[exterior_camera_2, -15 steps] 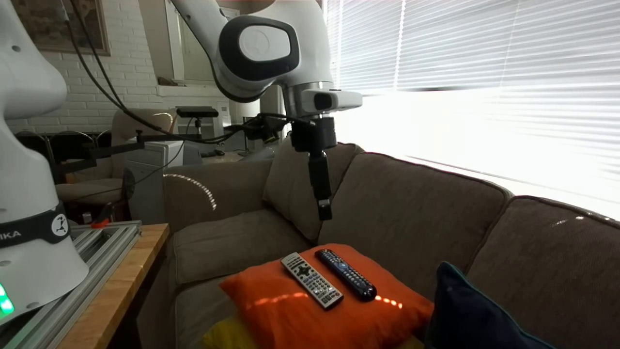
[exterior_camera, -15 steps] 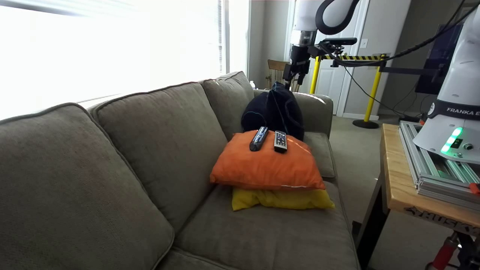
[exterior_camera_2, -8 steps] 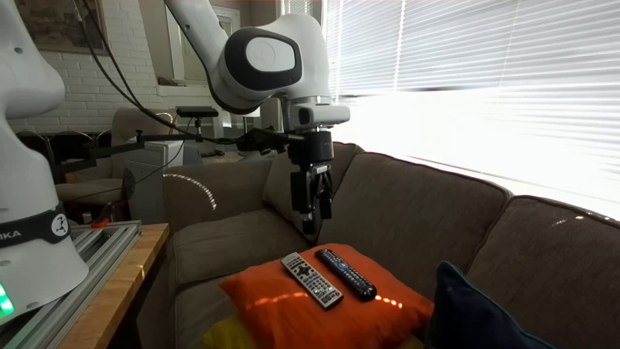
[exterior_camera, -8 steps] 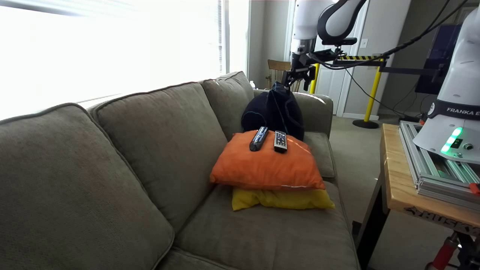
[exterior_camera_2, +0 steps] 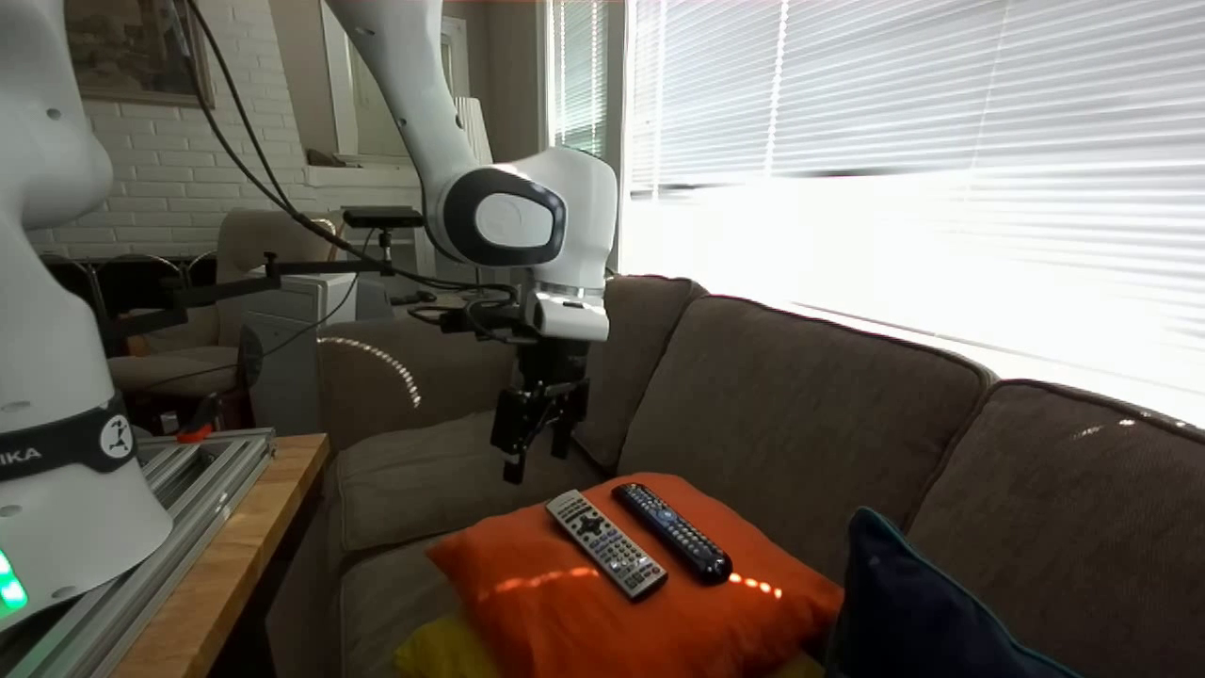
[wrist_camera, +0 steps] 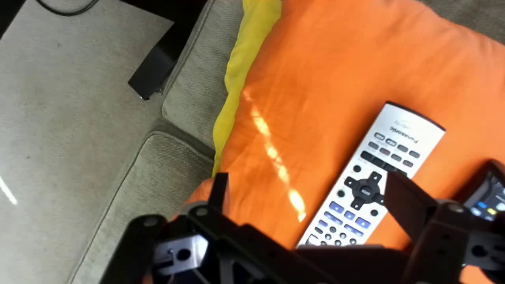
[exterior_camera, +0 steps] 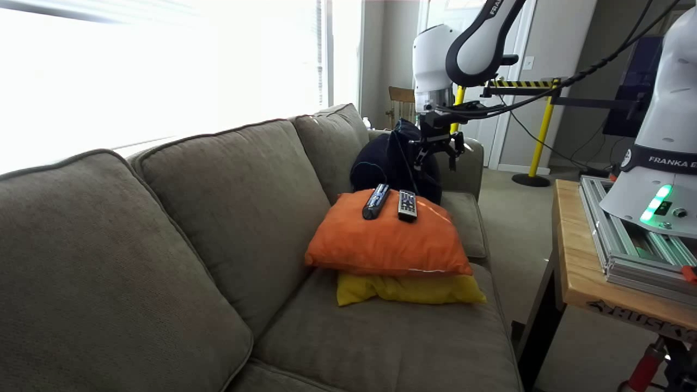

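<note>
My gripper (exterior_camera: pixel 435 163) is open and empty. It hangs in the air above the far side of the orange pillow (exterior_camera: pixel 381 245), fingers down, also seen in an exterior view (exterior_camera_2: pixel 538 460). A silver Panasonic remote (exterior_camera_2: pixel 607 544) lies face up on that pillow, nearest to my gripper. In the wrist view the remote (wrist_camera: pixel 357 213) shows between my fingertips (wrist_camera: pixel 305 179), closer to the right finger, which covers part of its edge. Its lower end is hidden behind the gripper. A black remote (exterior_camera_2: pixel 673 533) lies beside it, partly seen in the wrist view (wrist_camera: pixel 487 193).
The orange pillow lies on a yellow pillow (exterior_camera: pixel 408 289) on the grey-brown sofa (exterior_camera: pixel 392 348). A navy pillow (exterior_camera_2: pixel 923 603) stands against the sofa back. The wooden bench (exterior_camera: pixel 577 261) carries my base. A camera stand (exterior_camera_2: pixel 381 235) and the sofa arm (exterior_camera_2: pixel 424 367) are behind.
My arm has come down and toward the bench side, and the wrist has turned, so both spread fingers now show. The remotes and pillows have not moved.
</note>
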{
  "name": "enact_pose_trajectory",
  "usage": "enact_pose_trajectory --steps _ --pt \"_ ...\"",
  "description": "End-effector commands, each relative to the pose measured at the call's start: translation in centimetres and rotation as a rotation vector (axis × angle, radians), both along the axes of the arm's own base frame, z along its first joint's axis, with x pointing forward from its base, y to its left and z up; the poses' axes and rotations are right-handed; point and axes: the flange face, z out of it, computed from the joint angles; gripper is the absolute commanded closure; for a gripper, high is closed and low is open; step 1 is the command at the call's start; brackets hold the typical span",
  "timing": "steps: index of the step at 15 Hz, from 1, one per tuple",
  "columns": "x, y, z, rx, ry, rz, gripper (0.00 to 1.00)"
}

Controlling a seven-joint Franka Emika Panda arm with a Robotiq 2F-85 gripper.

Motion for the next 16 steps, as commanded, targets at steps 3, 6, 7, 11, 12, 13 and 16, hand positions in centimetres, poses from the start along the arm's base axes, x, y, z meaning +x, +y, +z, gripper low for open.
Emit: enact_pose_trajectory --steps 3,6,7,11,12,13,16 --pt "1.4 0.7 -1.8 0.043 -0.199 -0.029 0.00" --pt "2.0 0.3 -2.6 0.043 -0.277 -0.059 0.00" --pt "2.1 0.1 -3.1 0.038 -0.292 -0.072 0.00" --pt "2.4 -1.1 -4.8 -0.005 -0.325 -0.098 0.00" --pt "2.5 -1.5 -4.8 -0.033 -0.326 -0.103 0.00" --pt "2.0 -1.4 -4.2 0.002 -0.302 -0.075 0.00" --pt "2.1 -1.8 -4.7 -0.029 -0.307 -0.075 0.00"
